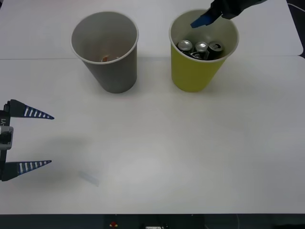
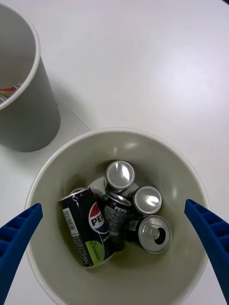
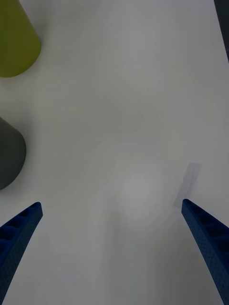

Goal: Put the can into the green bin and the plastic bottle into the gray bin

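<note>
two bins; green bin [image 1: 198,71] holds several cans [image 2: 119,209]. right gripper [image 2: 114,248] open above it; left gripper [image 1: 29,139] open, parked.

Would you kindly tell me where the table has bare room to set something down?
The wide stretch in front of the gray bin and green bin is free, right of the open left gripper, barring a small clear strip. The green bin, under the open right gripper, is crowded with cans.

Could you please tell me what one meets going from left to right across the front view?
Left pincer, open, at the left edge → strip of clear tape on the table → gray bin → green bin holding cans, with the open right pincer above its rim.
</note>
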`<control>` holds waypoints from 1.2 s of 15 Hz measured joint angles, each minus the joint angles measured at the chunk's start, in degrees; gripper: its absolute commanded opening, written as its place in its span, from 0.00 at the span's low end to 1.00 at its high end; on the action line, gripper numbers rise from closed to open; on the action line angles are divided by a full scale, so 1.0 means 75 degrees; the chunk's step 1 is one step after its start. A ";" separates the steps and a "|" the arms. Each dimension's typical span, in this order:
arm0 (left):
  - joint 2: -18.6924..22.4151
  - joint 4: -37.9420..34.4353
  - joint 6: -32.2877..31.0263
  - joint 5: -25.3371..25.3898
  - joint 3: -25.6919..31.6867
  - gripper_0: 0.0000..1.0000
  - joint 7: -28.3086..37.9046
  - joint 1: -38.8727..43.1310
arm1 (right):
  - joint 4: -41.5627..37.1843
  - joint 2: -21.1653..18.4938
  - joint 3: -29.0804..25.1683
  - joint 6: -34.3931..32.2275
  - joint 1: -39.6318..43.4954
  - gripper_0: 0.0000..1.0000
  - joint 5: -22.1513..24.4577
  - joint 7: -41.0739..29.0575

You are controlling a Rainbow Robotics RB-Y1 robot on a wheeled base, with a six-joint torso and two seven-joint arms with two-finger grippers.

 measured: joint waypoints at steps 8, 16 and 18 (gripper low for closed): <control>0.0000 0.0000 0.0000 0.0000 0.0000 1.00 0.0000 0.0000 | -0.1869 -0.0630 -0.1187 -0.0002 0.1967 1.00 -0.2105 0.1153; 0.0000 0.0000 0.0000 0.0000 0.0000 1.00 0.0000 0.0000 | -0.3527 -0.1064 -0.2455 -0.0002 0.4460 1.00 -0.3786 0.3449; 0.0000 0.0000 0.0000 0.0000 0.0000 1.00 0.0000 0.0000 | -0.3894 -0.1156 -0.2735 -0.0002 0.5139 1.00 -0.4171 0.3915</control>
